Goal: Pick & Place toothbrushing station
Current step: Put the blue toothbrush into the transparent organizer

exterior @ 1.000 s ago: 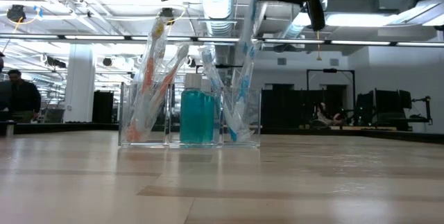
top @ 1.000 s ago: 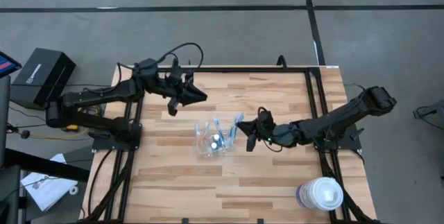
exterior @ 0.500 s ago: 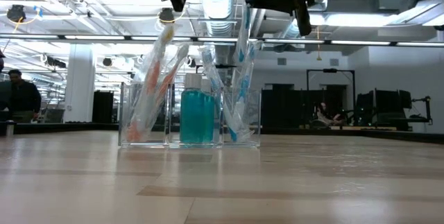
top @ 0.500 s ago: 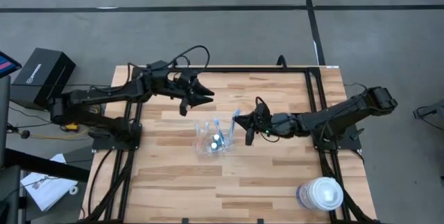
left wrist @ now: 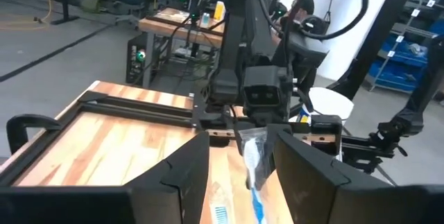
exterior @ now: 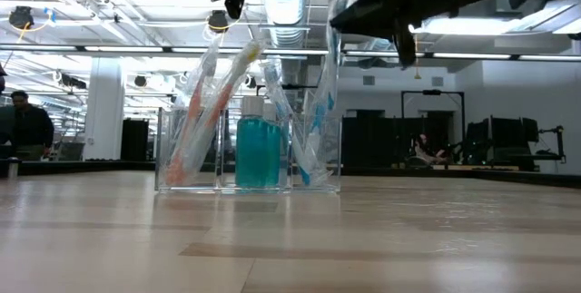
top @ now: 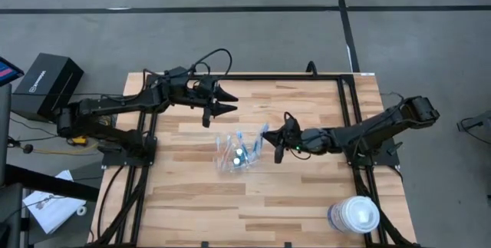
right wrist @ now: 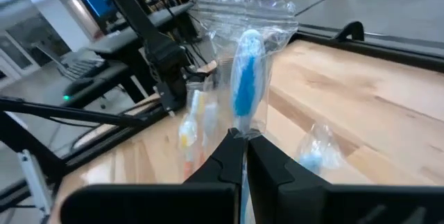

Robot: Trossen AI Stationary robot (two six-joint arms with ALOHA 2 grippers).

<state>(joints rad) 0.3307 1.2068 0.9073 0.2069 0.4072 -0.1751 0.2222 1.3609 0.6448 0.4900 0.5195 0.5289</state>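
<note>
Blue and orange toothbrushes (exterior: pixel 207 102) stand beside blue-green bottles (exterior: pixel 259 152) in a clear holder (exterior: pixel 172 161) on the pale striped wooden desk (top: pixel 307 194).

A big wooden table (top: pixel 307 202) fills the middle of the high view. A thin black frame (top: pixel 268 77) runs along its top edge and down both sides.

In the lower right of the high view, a round white container (top: pixel 354 216) with a lid sits on the table, near the corner.

At the far left, a black box (top: pixel 47 83) rests on the gray floor (top: pixel 230 18). Dark lines cross the floor. Some white paper (top: pixel 54 206) lies in the lower left corner.

In the low view, a person (exterior: pixel 25 122) in dark clothes stands at the far left, well behind the table. Long lights (exterior: pixel 118 50) and a shiny pipe (exterior: pixel 292 3) hang overhead.
</note>
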